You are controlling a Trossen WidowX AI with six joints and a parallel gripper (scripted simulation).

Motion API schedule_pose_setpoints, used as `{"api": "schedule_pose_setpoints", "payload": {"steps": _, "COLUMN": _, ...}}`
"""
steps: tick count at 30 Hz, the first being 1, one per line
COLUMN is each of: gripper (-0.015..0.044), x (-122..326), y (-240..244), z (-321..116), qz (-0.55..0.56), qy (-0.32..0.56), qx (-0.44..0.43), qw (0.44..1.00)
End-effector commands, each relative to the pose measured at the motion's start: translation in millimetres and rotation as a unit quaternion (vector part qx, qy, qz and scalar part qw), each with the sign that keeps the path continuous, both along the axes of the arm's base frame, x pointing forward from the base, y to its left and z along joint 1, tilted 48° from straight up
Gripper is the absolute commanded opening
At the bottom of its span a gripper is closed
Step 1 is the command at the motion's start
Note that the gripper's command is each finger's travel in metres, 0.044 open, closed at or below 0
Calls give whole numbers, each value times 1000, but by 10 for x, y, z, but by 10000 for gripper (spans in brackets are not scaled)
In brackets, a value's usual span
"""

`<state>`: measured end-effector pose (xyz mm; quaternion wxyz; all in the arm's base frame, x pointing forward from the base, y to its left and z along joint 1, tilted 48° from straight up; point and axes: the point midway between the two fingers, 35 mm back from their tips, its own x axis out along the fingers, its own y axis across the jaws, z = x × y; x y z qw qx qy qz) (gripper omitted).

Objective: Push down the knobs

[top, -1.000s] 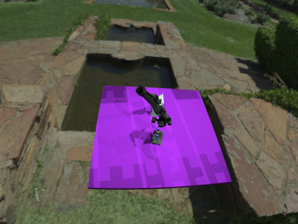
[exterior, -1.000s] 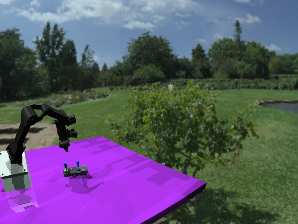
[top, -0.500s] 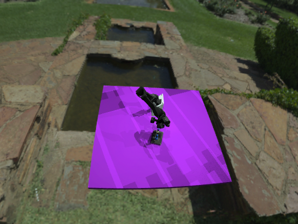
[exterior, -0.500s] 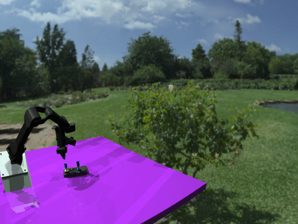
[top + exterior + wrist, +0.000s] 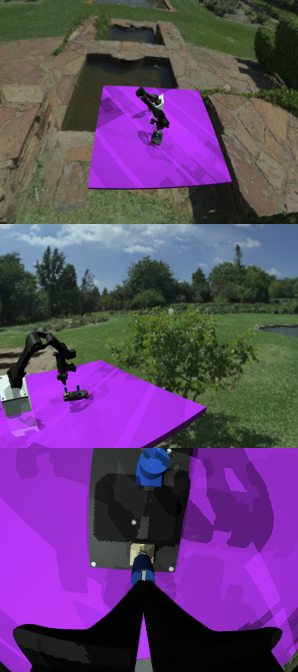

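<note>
The dark circuit board (image 5: 159,143) (image 5: 74,397) (image 5: 112,555) stands on the purple table. The near blue knob (image 5: 65,389) (image 5: 143,571) stands upright above a beige potentiometer (image 5: 135,551) at the board's end closest to the arm base. The far blue knob (image 5: 78,387) (image 5: 155,462) stands high above a blue potentiometer (image 5: 79,393) (image 5: 149,479). My gripper (image 5: 65,384) (image 5: 144,585) is shut and empty, pointing down. Its tips are just above the near knob in the exterior view, with a small gap. The wrist view does not show whether they touch.
The arm's pale base block (image 5: 160,102) (image 5: 16,405) stands on the table (image 5: 120,160) (image 5: 120,406) behind the board. The far knob rises beyond the near one, away from the base. Shadows of the arm fall across the board and table.
</note>
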<state>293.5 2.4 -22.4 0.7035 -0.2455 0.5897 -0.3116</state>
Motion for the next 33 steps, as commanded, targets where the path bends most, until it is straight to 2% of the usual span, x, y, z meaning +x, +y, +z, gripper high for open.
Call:
{"api": "schedule_pose_setpoints", "payload": {"steps": 1, "gripper": 0, "x": -12, "y": -54, "z": -57, "qz": 1, "qy": 5, "qx": -4, "qw": 1000}}
{"api": "schedule_pose_setpoints", "payload": {"steps": 33, "gripper": 0, "x": -7, "y": -91, "z": -90, "qz": 1, "qy": 5, "qx": -4, "qw": 1000}}
